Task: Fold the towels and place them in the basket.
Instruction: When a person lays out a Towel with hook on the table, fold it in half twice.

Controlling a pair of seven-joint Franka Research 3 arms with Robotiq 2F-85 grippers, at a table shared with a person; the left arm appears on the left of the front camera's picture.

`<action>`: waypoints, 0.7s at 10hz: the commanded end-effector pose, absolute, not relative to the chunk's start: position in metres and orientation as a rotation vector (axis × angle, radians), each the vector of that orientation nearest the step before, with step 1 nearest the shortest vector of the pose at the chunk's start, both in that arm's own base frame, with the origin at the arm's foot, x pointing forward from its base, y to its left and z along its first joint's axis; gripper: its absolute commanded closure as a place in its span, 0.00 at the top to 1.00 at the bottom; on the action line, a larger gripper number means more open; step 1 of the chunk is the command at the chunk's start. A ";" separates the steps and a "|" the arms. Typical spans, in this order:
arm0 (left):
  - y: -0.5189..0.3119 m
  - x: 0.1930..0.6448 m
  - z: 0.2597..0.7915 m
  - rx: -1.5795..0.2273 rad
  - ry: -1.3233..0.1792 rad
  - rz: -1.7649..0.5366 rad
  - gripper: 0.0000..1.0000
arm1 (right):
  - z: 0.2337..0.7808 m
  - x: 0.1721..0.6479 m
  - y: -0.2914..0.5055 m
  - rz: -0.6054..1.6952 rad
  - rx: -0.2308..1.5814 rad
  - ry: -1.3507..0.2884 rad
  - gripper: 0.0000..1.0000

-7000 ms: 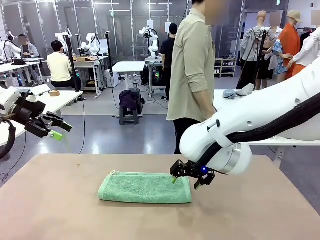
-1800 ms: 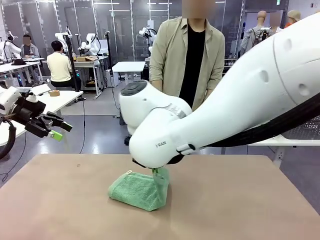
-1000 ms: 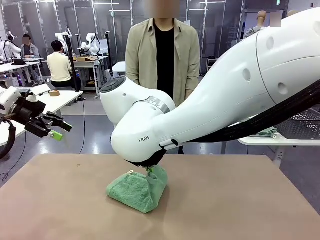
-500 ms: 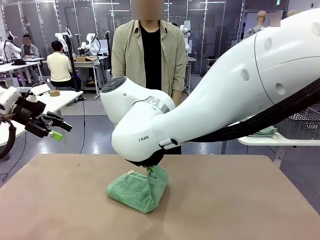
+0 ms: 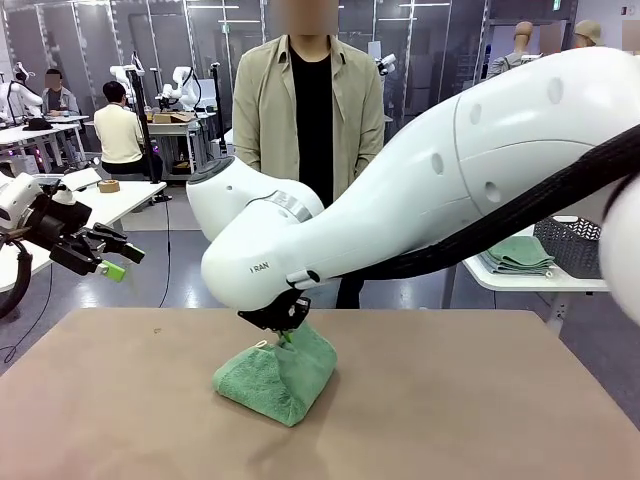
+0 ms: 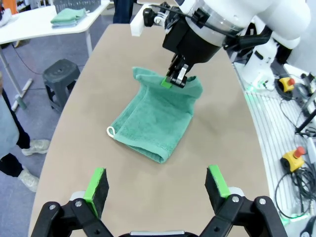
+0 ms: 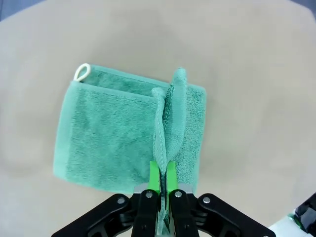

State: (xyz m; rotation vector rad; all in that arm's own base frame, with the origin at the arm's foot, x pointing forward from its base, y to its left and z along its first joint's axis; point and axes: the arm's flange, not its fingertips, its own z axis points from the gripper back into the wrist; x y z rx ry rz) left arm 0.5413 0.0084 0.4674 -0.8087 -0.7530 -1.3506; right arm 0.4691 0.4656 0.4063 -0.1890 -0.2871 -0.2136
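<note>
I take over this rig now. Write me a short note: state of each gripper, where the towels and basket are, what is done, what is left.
Right gripper: shut on a raised fold of the green towel, low over the table.
Left gripper: open, holds nothing, raised off the table's left side.
Green towel: mid-table, doubled over, loop corner lying flat.
Basket: on the white side table, far right; other folded towels lie beside it.
Done: first folds. Left: lay the fold flat, let go, carry the towel into the basket.
</note>
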 end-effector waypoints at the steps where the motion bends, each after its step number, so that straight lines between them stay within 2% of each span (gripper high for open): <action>1: 0.008 0.542 0.470 -0.808 -0.737 -1.337 1.00 | 0.409 0.470 0.484 -0.308 -0.166 -0.270 0.06; 7: 0.008 0.542 0.470 -0.808 -0.737 -1.337 1.00 | 0.386 0.473 0.513 -0.467 -0.058 -0.274 0.06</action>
